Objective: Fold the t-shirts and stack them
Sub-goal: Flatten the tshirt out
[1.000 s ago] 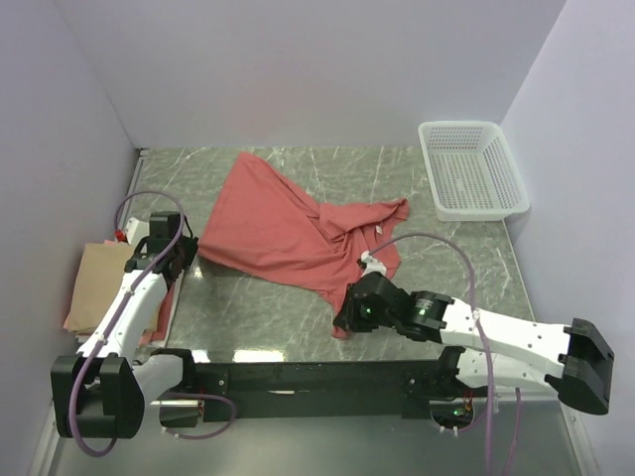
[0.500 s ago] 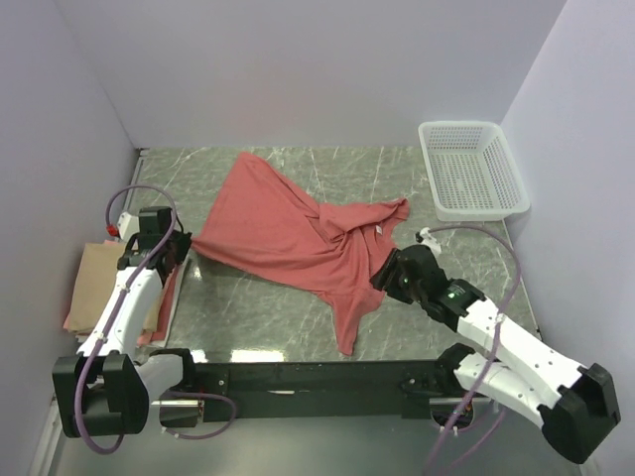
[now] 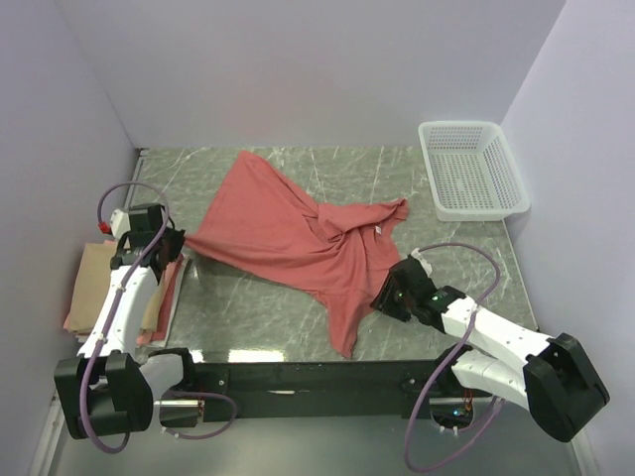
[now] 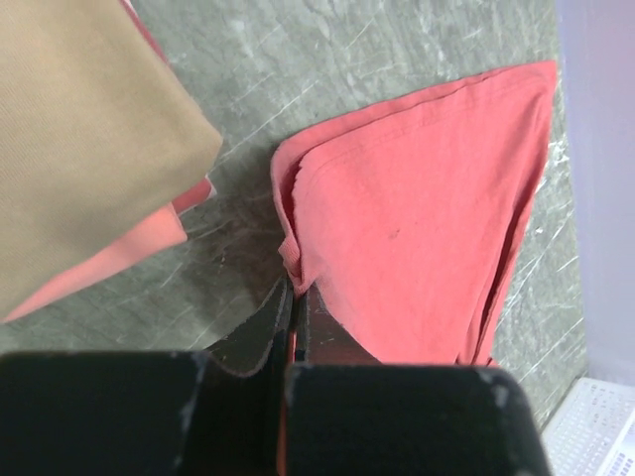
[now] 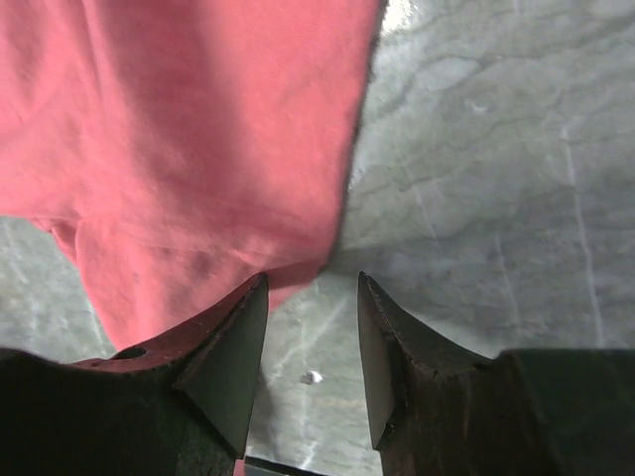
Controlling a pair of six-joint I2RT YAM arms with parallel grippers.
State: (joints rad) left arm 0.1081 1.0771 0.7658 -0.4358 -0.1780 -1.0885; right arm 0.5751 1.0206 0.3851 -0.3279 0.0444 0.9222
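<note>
A salmon-red t-shirt [image 3: 288,238] lies spread and rumpled across the middle of the table. My left gripper [image 3: 177,243] is shut on its left corner [image 4: 295,260], the cloth pinched between the fingers. A tan-beige t-shirt [image 3: 99,283] lies folded at the left edge on top of a pink one [image 4: 129,253]. My right gripper [image 3: 382,296] stands open just right of the red shirt's lower part [image 5: 198,149], with the shirt's edge between its fingertips [image 5: 248,307].
A white mesh basket [image 3: 471,169] sits at the back right corner. Walls close in on three sides. A small white speck [image 5: 311,377] lies on the marble tabletop [image 3: 258,317] between my right fingers.
My right gripper let go of the shirt's lower tail, swung right and drew back to its right edge. The left gripper pulled the corner leftward, stretching the shirt.
</note>
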